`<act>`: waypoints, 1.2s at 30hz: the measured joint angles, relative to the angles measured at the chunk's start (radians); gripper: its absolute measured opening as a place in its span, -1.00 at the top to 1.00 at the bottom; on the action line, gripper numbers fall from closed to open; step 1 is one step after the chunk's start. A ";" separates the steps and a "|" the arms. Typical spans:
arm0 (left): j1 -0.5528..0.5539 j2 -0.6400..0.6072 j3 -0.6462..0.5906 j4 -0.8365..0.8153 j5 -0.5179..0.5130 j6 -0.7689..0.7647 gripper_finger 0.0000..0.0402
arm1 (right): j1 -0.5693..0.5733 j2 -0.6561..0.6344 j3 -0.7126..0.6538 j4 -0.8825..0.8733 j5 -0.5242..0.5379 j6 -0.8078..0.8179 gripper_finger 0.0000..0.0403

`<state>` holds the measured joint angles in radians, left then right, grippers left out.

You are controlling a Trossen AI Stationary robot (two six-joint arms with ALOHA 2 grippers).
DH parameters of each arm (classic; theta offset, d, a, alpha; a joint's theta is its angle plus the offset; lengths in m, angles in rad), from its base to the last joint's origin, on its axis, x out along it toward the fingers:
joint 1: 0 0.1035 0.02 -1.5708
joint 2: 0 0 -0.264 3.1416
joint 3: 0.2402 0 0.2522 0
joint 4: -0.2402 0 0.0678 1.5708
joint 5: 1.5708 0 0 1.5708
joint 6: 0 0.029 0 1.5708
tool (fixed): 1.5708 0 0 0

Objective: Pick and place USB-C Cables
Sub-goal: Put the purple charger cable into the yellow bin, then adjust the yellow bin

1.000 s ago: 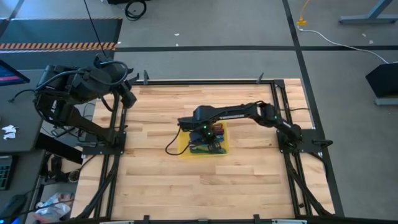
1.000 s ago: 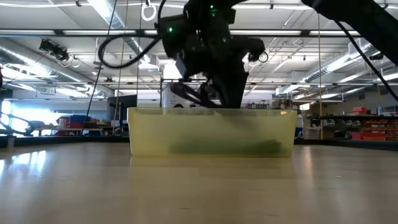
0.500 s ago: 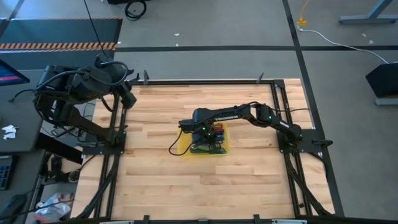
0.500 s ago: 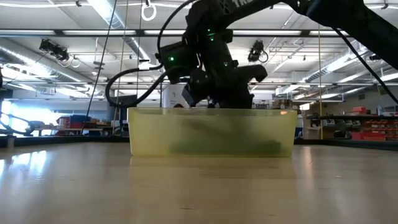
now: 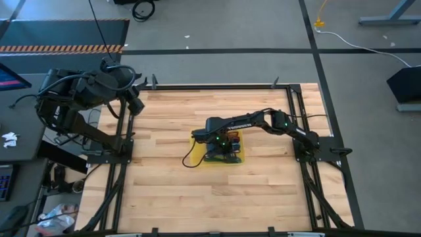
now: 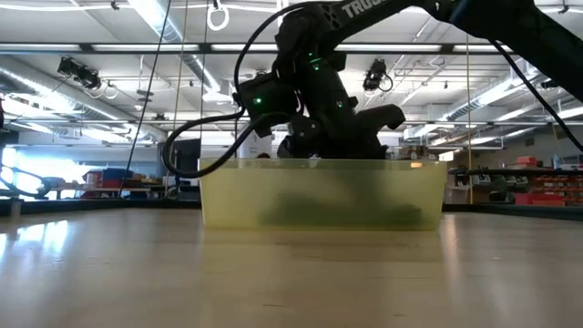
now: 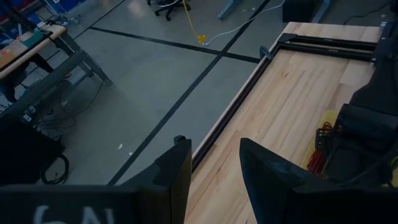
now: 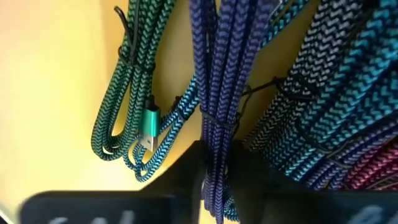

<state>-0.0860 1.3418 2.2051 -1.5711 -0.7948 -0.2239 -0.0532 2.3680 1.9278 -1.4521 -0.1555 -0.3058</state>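
Cables (image 8: 292,118), coiled in green, purple, grey, teal and maroon: inside yellow bin (image 5: 235,158) at mid-tabletop (image 5: 164,184). Right hand (image 8: 214,168): lowered into bin, narrow about purple bundle (image 8: 217,81). Left hand (image 7: 214,168): parted, empty, at tabletop's far left corner.

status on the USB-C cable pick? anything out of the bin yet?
Done: nothing visibly; no cable lies on the bare table in the high view. In hand: the right gripper is down in the yellow bin, its fingers astride the purple cable bundle, grip not confirmed. Left: the green bundle, the teal, grey and maroon ones are all in the bin. The left gripper waits open at the table's far-left corner.
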 joint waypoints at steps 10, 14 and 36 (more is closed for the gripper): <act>0.000 0.000 0.000 0.000 0.000 0.001 0.29 | 0.000 0.000 0.070 -0.121 0.005 0.023 0.25; 0.000 0.000 0.000 0.000 0.000 0.001 0.29 | -0.002 -0.006 0.155 -0.119 0.004 0.023 0.23; 0.000 0.000 0.000 0.000 0.023 0.010 0.29 | -0.174 -0.029 0.408 0.079 0.138 0.017 0.24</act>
<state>-0.0864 1.3418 2.2051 -1.5709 -0.7723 -0.2134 -0.2270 2.3390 2.3358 -1.3728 -0.0173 -0.2892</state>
